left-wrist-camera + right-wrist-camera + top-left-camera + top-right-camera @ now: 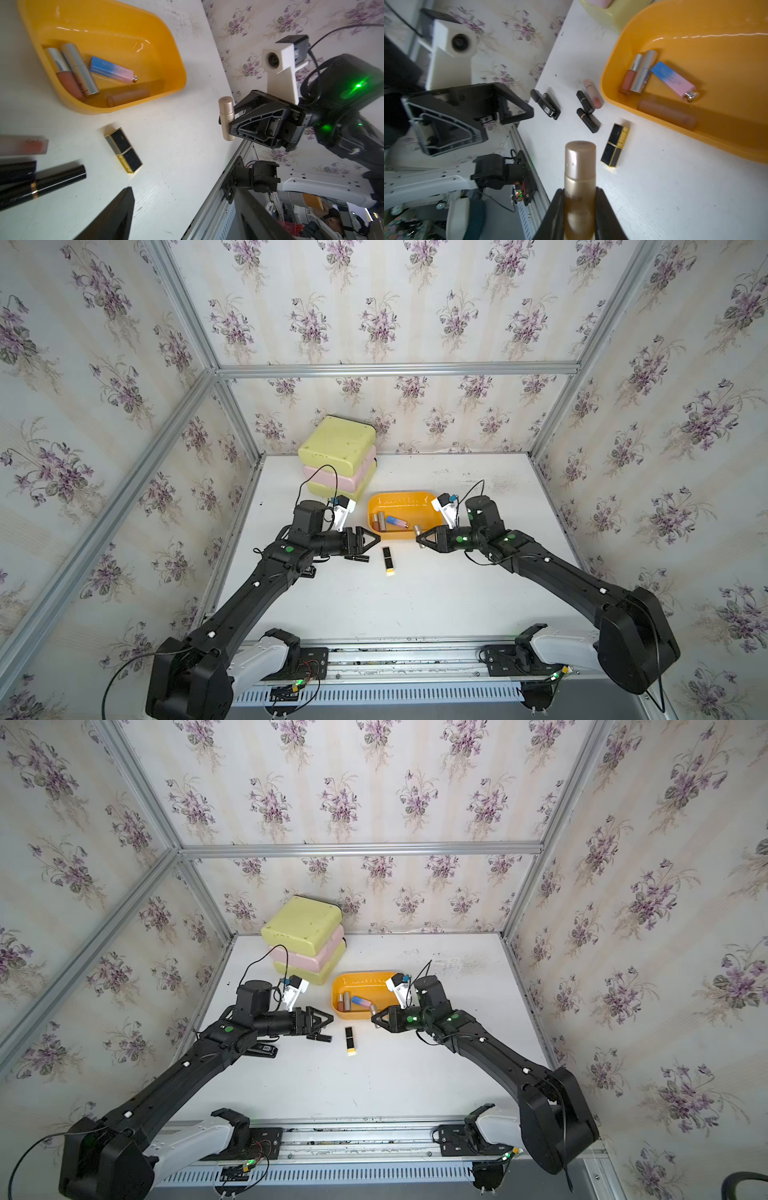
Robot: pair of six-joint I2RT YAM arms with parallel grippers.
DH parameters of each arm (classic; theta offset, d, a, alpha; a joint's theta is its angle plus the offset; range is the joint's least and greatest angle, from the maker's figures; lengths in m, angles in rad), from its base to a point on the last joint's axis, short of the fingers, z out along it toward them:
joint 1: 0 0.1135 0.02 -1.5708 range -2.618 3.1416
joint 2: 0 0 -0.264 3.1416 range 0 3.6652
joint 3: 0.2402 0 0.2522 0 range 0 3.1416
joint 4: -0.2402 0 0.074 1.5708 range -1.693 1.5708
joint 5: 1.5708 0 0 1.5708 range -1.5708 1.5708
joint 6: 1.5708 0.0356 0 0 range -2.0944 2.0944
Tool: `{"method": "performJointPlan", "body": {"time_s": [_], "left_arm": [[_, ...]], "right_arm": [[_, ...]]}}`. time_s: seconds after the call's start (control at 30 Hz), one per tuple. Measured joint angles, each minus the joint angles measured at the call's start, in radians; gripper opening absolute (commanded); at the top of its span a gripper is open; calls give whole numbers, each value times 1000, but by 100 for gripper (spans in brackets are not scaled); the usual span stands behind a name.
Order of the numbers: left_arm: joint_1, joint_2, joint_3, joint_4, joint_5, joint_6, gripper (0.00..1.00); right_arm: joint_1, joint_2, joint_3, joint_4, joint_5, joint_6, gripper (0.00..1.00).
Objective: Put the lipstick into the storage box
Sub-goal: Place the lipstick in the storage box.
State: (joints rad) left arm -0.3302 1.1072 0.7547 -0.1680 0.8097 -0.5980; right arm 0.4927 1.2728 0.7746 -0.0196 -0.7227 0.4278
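Lipsticks lie in storage box; right hand clamps gold lipstick, left hand gapes empty.

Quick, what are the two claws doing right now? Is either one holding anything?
Left gripper: open, holding nothing, beside the lipsticks on the table.
Right gripper: closed on a gold lipstick, held off the table near the storage box.

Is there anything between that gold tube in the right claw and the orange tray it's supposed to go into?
Nothing visible. The right claw holds the gold lipstick just outside the near rim of the storage box, with only bare table between. Four tubes lie inside, toward one end; the rest of its floor is free.
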Motion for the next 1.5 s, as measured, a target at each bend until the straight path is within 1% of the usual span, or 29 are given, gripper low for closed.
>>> {"method": "performJointPlan", "body": {"time_s": [0.07, 0.17, 0.3, 0.4, 0.67, 0.93, 1.13, 1.17, 1.2, 1.27, 1.5], "left_arm": [[-13, 20, -1, 93, 36, -42, 75], [-43, 55, 10, 214, 73, -91, 75], [-98, 109, 63, 333, 99, -119, 74], [-130, 154, 104, 389, 105, -138, 72], [-183, 246, 174, 460, 104, -168, 69], [-235, 287, 220, 459, 90, -167, 64], [-243, 296, 223, 447, 83, -168, 56], [-244, 297, 223, 448, 83, -168, 54], [-245, 297, 223, 447, 83, -170, 50], [-245, 297, 223, 447, 83, -172, 46], [-253, 315, 231, 459, 83, -186, 39]], "right_arm": [[-29, -9, -21, 68, -85, 29, 23], [-37, -16, -38, 148, -192, 73, 23], [-42, -17, -31, 214, -275, 104, 23], [-42, -19, -19, 232, -309, 119, 23], [-54, -35, -6, 238, -338, 122, 23], [-63, -36, -5, 236, -340, 122, 23], [-64, -43, -5, 236, -341, 122, 22], [-66, -43, -5, 236, -341, 122, 22], [-66, -43, -6, 235, -341, 122, 23], [-67, -43, -6, 235, -341, 122, 23], [-68, -51, -6, 234, -340, 122, 22]]}}
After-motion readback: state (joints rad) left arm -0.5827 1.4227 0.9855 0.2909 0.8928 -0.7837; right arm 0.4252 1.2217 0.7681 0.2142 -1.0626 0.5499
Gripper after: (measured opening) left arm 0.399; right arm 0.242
